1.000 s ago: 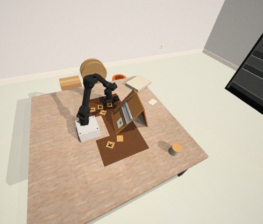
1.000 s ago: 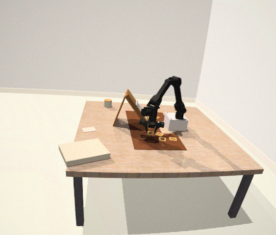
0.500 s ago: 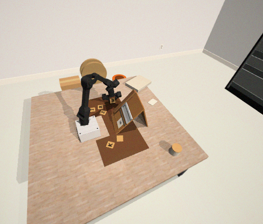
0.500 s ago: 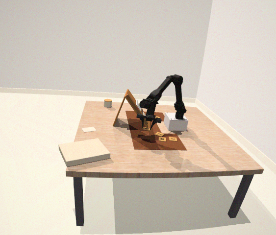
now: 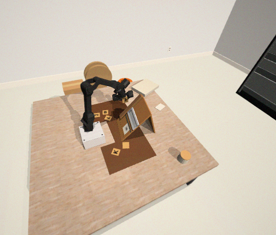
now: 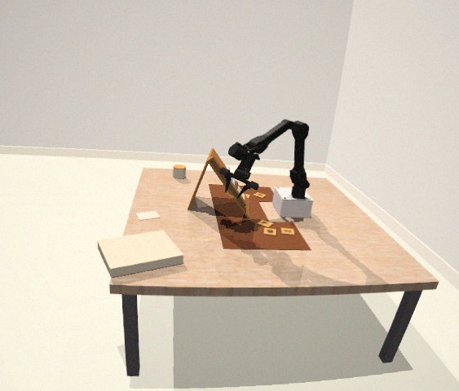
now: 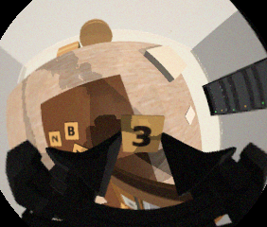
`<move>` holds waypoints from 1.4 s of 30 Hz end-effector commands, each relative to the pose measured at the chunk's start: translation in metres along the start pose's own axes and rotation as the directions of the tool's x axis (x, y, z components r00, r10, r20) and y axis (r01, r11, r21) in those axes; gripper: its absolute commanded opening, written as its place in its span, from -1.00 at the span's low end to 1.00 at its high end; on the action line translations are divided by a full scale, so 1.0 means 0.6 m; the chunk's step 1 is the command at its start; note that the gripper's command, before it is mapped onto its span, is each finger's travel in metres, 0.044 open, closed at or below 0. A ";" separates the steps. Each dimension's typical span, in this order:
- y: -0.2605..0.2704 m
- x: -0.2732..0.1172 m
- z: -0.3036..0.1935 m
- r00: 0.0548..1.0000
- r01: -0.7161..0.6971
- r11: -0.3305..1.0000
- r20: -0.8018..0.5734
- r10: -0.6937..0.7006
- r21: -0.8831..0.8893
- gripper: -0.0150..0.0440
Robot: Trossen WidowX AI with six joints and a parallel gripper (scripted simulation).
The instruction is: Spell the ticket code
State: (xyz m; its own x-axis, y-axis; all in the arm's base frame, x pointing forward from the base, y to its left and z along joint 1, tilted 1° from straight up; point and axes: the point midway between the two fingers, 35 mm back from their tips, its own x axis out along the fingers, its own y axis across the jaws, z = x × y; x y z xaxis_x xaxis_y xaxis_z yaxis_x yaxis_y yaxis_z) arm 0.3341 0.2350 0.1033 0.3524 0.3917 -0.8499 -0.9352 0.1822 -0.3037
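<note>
My gripper (image 5: pixel 124 100) (image 6: pixel 232 195) (image 7: pixel 141 135) is shut on the 3 tile (image 7: pixel 142 128), raised beyond the far end of the tilted board (image 5: pixel 142 109). The pale rail (image 5: pixel 133 118) runs across the board's face; no letters are readable in it. A whitish card (image 5: pixel 126 128), seemingly the ticket, is on the board's lower face; its print is too small to read. The B tile (image 5: pixel 105 111) (image 7: pixel 71 130), N tile (image 5: pixel 96 115) (image 7: pixel 54 138) and a third tile (image 5: pixel 108 117) (image 6: pixel 265 223) lie on the mat. The K tile (image 5: pixel 115 152) lies beside a blank-looking tile (image 5: pixel 125 145).
A thick cream slab (image 5: pixel 144 86) (image 6: pixel 140 248) (image 7: pixel 169 61) lies near the table edge, beyond the gripper. A small pale card (image 5: pixel 160 106) (image 6: pixel 147 215) lies behind the board. A grey tin with an orange lid (image 5: pixel 184 156) (image 6: pixel 178 171) stands farther off.
</note>
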 end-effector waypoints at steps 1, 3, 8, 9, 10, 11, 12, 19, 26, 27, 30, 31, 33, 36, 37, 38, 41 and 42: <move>-0.040 -0.038 0.007 0.995 0.075 0.997 0.063 -0.076 0.012 -0.49; -0.057 -0.056 0.007 0.990 0.110 0.994 0.087 -0.111 0.022 -0.49; -0.099 -0.104 0.005 0.969 0.198 0.979 0.141 -0.203 0.047 -0.49; -0.107 -0.115 0.004 0.963 0.216 0.975 0.151 -0.221 0.052 -0.49; -0.114 -0.125 0.003 0.957 0.234 0.971 0.161 -0.240 0.057 -0.49; -0.120 -0.132 0.004 0.952 0.249 0.967 0.170 -0.256 0.063 -0.49; -0.126 -0.140 0.004 0.945 0.263 0.962 0.180 -0.272 0.070 -0.49; -0.164 -0.196 0.004 0.892 0.364 0.924 0.243 -0.382 0.116 -0.49; -0.203 -0.250 -0.021 0.850 0.456 0.880 0.229 -0.475 0.134 -0.49; -0.209 -0.258 -0.028 0.844 0.469 0.872 0.222 -0.489 0.139 -0.49; -0.222 -0.263 -0.061 0.839 0.483 0.859 0.189 -0.509 0.171 -0.49; -0.225 -0.263 -0.070 0.839 0.482 0.856 0.182 -0.512 0.186 -0.49; -0.230 -0.264 -0.091 0.839 0.481 0.850 0.167 -0.518 0.215 -0.49; -0.236 -0.266 -0.121 0.838 0.480 0.838 0.145 -0.525 0.260 -0.49; -0.238 -0.267 -0.131 0.838 0.480 0.833 0.138 -0.528 0.274 -0.49; -0.239 -0.268 -0.142 0.838 0.479 0.828 0.131 -0.530 0.289 -0.49; -0.243 -0.270 -0.173 0.836 0.480 0.812 0.107 -0.538 0.332 -0.49; -0.245 -0.271 -0.185 0.836 0.481 0.806 0.098 -0.541 0.346 -0.49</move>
State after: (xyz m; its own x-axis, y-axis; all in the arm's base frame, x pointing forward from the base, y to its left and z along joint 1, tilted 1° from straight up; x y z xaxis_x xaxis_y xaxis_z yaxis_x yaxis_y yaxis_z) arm 0.4100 0.0623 0.2477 0.8019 0.3373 -0.4931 -0.5851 0.6101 -0.5343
